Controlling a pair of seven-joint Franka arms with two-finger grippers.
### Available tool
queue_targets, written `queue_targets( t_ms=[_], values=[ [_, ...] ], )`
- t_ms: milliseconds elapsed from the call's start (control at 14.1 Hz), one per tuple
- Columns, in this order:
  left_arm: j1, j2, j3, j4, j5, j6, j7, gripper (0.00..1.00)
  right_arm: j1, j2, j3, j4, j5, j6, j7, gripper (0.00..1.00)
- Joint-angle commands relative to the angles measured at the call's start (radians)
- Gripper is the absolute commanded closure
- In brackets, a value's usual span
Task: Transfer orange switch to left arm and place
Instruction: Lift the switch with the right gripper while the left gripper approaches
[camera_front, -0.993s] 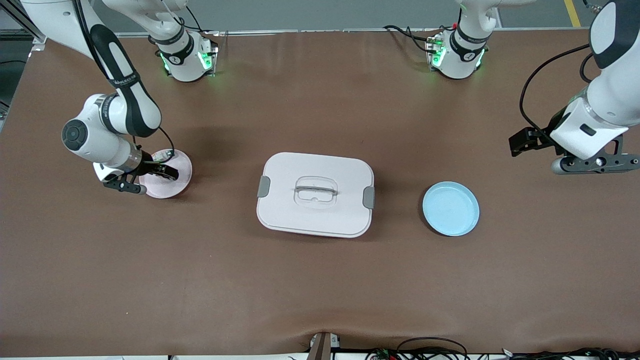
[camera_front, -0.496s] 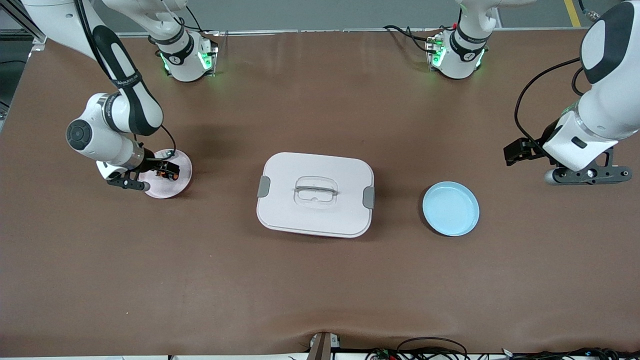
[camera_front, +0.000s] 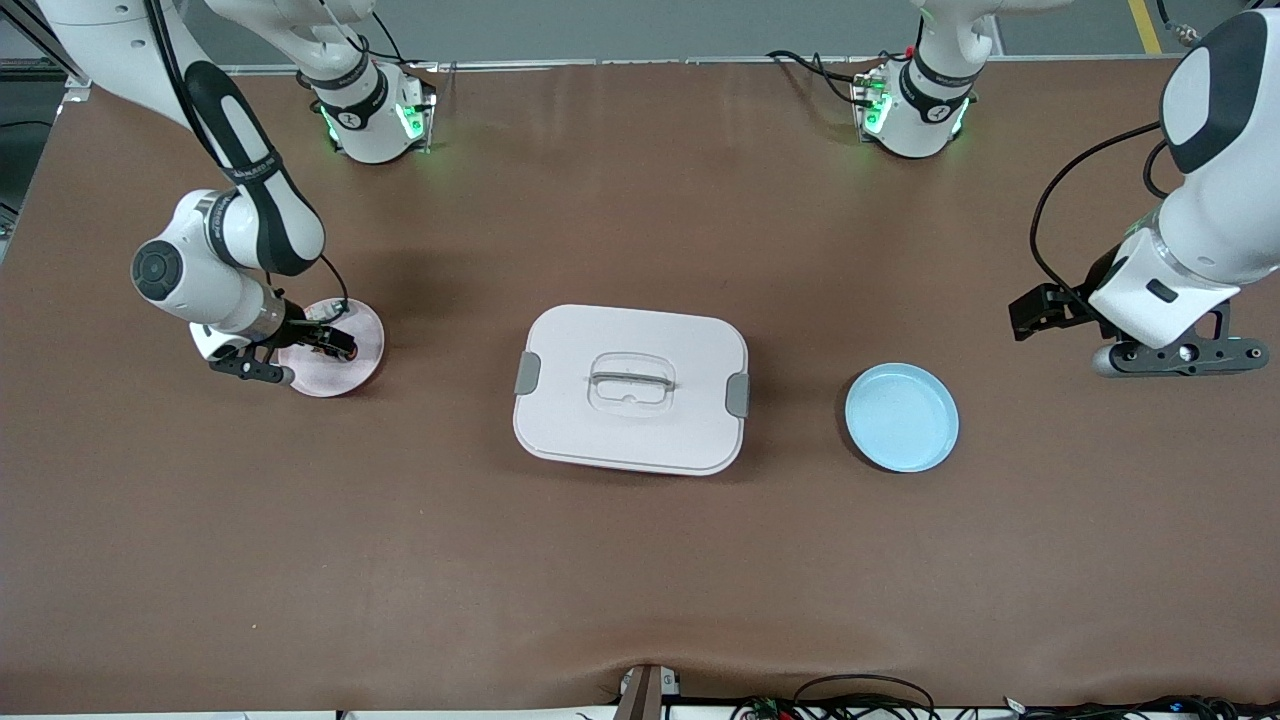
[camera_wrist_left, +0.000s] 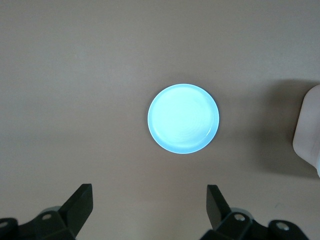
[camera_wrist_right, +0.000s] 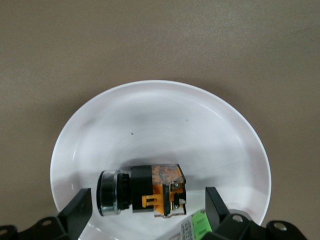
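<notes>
The orange switch (camera_wrist_right: 142, 190) lies on its side in the pink plate (camera_front: 366, 338), which looks white in the right wrist view (camera_wrist_right: 165, 115). My right gripper (camera_front: 325, 345) is low over that plate and open, one finger at each end of the switch and not touching it (camera_wrist_right: 146, 205). The white box (camera_front: 570, 410) sits shut at the table's middle. My left gripper (camera_front: 1036, 304) hangs open and empty over bare table toward the left arm's end, beside the blue plate (camera_front: 901, 417). In the left wrist view, that gripper (camera_wrist_left: 149, 200) frames bare table, with the blue plate (camera_wrist_left: 183, 118) and a corner of the box (camera_wrist_left: 310, 132) farther off.
A small green-and-white part (camera_wrist_right: 192, 226) lies in the pink plate next to the switch, close to one right fingertip (camera_wrist_right: 216, 202). The brown table mat (camera_front: 640, 580) stretches wide nearer the front camera. Cables run along that front edge (camera_front: 860, 700).
The right gripper has shifted slightly over the pink plate. The left arm has swung a little toward the table's middle and lowered slightly. Both grippers stayed open.
</notes>
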Motion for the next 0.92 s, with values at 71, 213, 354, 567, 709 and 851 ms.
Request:
queue_targets(
  t_ms=[71,213,354,567,709,851],
  values=[
    [-0.001,0.017,-0.005,0.007,0.009,0.02,-0.013,0.0,-0.011,0.023,0.008,-0.012,-0.004,0.045,0.007,0.0],
    [0.0,0.015,-0.007,0.007,0.009,0.02,-0.015,0.0,-0.01,0.029,0.008,-0.011,-0.001,0.046,0.007,0.0],
    [0.0,0.012,-0.005,0.004,0.009,0.018,-0.015,0.0,-0.008,0.032,0.008,-0.011,0.001,0.057,0.009,0.0],
    [-0.001,0.012,-0.007,0.001,0.009,0.018,-0.015,0.0,-0.008,0.036,0.01,-0.012,0.001,0.068,0.012,0.0],
    [-0.001,0.012,-0.007,-0.002,0.009,0.017,-0.015,0.0,-0.008,0.038,0.01,-0.012,0.001,0.066,0.012,0.03],
    [-0.001,0.009,-0.007,-0.002,0.009,0.009,-0.015,0.0,-0.005,0.038,0.01,-0.012,0.001,0.066,0.012,0.18]
  ],
)
